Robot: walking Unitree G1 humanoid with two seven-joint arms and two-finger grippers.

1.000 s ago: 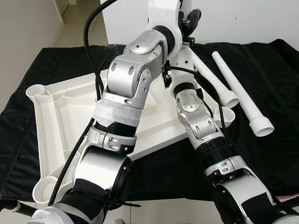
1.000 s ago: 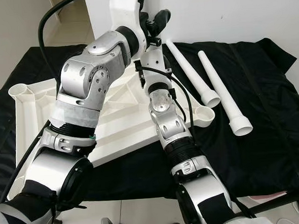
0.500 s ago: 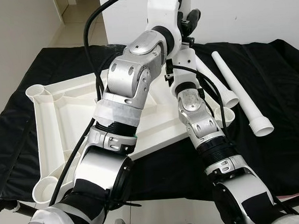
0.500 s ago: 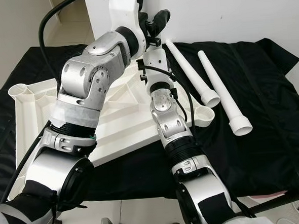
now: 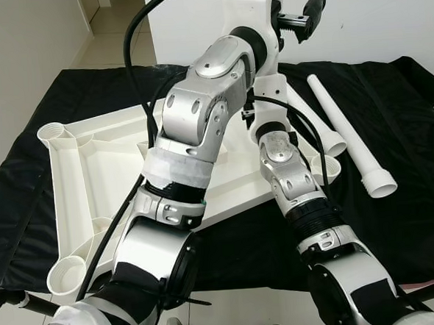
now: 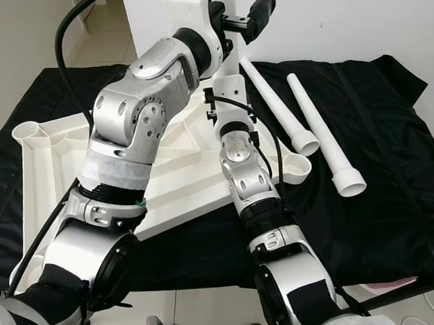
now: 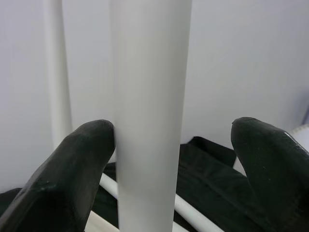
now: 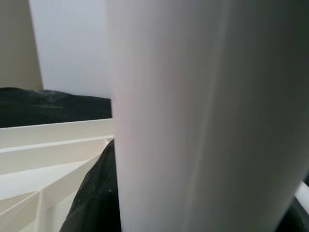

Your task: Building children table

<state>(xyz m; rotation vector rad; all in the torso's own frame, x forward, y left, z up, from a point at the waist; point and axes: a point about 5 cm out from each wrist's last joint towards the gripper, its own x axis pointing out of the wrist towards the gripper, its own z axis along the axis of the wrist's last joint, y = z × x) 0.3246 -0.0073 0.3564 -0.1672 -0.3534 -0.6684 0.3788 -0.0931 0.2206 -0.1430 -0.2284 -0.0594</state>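
1. In our left wrist view the left gripper has its two black fingers spread apart around an upright white leg; one finger touches the tube, the other stands clear of it, so the grasp is loose rather than clamped.
2. Our head views add what the wrist misses: the left gripper is raised high, above the upturned white tabletop, near the white wall.
3. In our right wrist view the white tube sits so close that we cannot tell how the right gripper's fingers stand; the ribbed tabletop shows behind it.
4. From the head we see the right arm reach over the tabletop's near right corner, towards the foot of that leg.
5. The tabletop lies on a black cloth, its round corner sockets facing up.
6. Two more loose legs lie side by side on the cloth to the tabletop's right.
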